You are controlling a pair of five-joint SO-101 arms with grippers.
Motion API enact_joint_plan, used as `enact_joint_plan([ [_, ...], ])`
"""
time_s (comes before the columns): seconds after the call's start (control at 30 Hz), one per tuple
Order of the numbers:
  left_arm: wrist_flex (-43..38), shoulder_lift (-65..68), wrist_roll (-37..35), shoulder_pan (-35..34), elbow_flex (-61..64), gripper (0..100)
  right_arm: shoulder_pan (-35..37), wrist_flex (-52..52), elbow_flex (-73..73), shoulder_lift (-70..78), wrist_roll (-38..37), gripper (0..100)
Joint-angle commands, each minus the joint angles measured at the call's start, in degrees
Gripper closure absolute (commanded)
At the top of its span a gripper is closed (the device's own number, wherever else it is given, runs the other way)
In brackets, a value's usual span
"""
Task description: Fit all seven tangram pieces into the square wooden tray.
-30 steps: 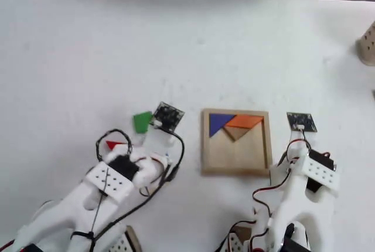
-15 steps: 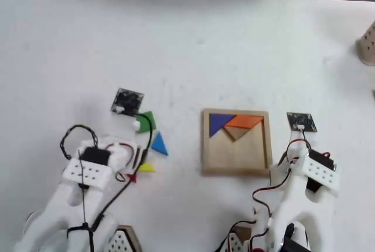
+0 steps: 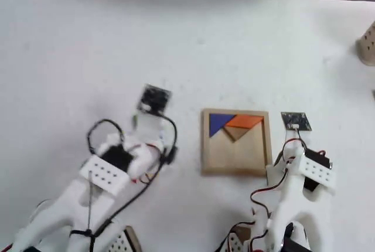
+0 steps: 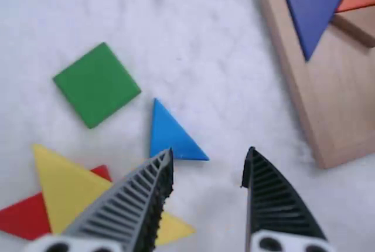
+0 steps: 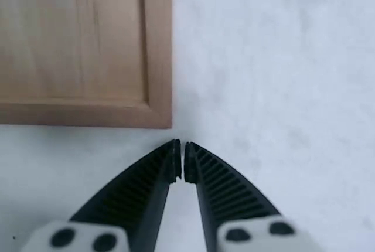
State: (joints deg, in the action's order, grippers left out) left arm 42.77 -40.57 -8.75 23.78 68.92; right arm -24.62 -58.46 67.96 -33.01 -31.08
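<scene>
The square wooden tray (image 3: 237,161) lies mid-table with a dark blue triangle (image 3: 218,122) and an orange piece (image 3: 245,121) in its far part. In the left wrist view my left gripper (image 4: 208,164) stands open over the table, its fingertips just short of a light blue triangle (image 4: 170,135). A green square (image 4: 96,84), a yellow triangle (image 4: 70,190) and a red piece (image 4: 20,218) lie close by; the tray (image 4: 316,129) is off to one side. My right gripper (image 5: 180,161) is shut and empty just off a corner of the tray (image 5: 157,47).
The left arm (image 3: 111,167) sits left of the tray and covers the loose pieces from above. The right arm (image 3: 307,173) sits right of the tray. A pale object (image 3: 368,44) stands at the table's right edge. The far half of the white table (image 3: 176,41) is bare.
The left arm swung left, uncovering the loose pieces, then came back right over them toward the tray. The right arm shifted very slightly.
</scene>
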Motion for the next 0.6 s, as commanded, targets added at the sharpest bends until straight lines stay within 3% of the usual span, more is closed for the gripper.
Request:
enact_joint_plan([
  [0.0, -4.22, -0.48, -3.78, 0.4, 0.7, 79, 0.48, 0.66, -0.18, -1.89, -0.62, 97.8],
  [0.17, -5.1, -0.48, -4.22, -5.67, 0.79, 79, 0.57, 0.57, -0.18, -1.89, -0.62, 97.8],
  [0.33, -5.36, -0.48, -7.91, -5.58, 1.49, 72, 0.66, 0.57, -0.18, -1.8, -0.62, 97.8],
  [0.57, -5.45, 4.26, -8.26, -5.67, 0.53, 71, 0.75, 0.57, -0.18, -1.71, -0.62, 97.8],
])
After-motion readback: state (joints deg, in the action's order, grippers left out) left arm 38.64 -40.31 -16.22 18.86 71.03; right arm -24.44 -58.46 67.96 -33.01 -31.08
